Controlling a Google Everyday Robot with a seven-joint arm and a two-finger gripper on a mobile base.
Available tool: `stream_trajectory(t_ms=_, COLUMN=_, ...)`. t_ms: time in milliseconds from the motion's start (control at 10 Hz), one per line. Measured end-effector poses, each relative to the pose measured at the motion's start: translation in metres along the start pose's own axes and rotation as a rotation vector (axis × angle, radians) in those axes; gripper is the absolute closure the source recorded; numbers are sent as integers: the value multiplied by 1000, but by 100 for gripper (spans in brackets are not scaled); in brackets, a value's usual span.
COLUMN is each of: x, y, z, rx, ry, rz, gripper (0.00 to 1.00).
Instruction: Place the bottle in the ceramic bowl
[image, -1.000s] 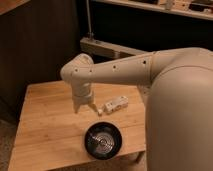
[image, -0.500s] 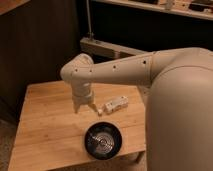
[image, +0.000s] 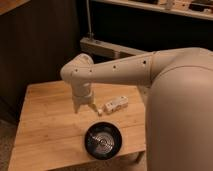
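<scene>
A small white bottle (image: 114, 105) lies on its side on the wooden table (image: 45, 125), its pale cap end pointing left. The glossy black ceramic bowl (image: 103, 140) sits near the table's front edge, below the bottle, with nothing in it. My gripper (image: 85, 108) hangs from the white arm just left of the bottle and above-left of the bowl. Its two fingers point down at the table and stand open, with nothing between them.
The arm's bulky white body (image: 180, 110) fills the right side of the view and hides the table's right end. A dark cabinet front and a grey metal bracket (image: 107, 47) stand behind the table. Bare wood stretches over the table's left half.
</scene>
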Motion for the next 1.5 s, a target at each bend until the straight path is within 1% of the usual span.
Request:
stream_trajectory(t_ms=700, x=0, y=0, z=0, rx=0, ry=0, rz=0, gripper=35)
stream_trajectory(t_ms=800, x=0, y=0, z=0, rx=3, ry=1, rz=0, gripper=35)
stream_trajectory(t_ms=900, x=0, y=-2, z=1, rx=21, ry=-5, rz=15, gripper=35)
stream_trajectory(t_ms=1000, x=-1, y=-5, z=0, rx=53, ry=-27, rz=58, gripper=35)
stream_trajectory(t_ms=1100, x=0, y=-6, z=-1, rx=67, ry=-44, rz=113, gripper=35)
stream_trajectory(t_ms=1200, x=0, y=-13, z=2, rx=77, ry=-50, rz=202, gripper=35)
stream_trajectory(t_ms=1300, x=-1, y=-15, z=3, rx=82, ry=-57, rz=241, gripper=35)
stream_trajectory(t_ms=1400, x=0, y=-12, z=4, rx=82, ry=-56, rz=262, gripper=35)
stream_trajectory(t_ms=1500, x=0, y=-14, z=4, rx=83, ry=-55, rz=275, gripper=35)
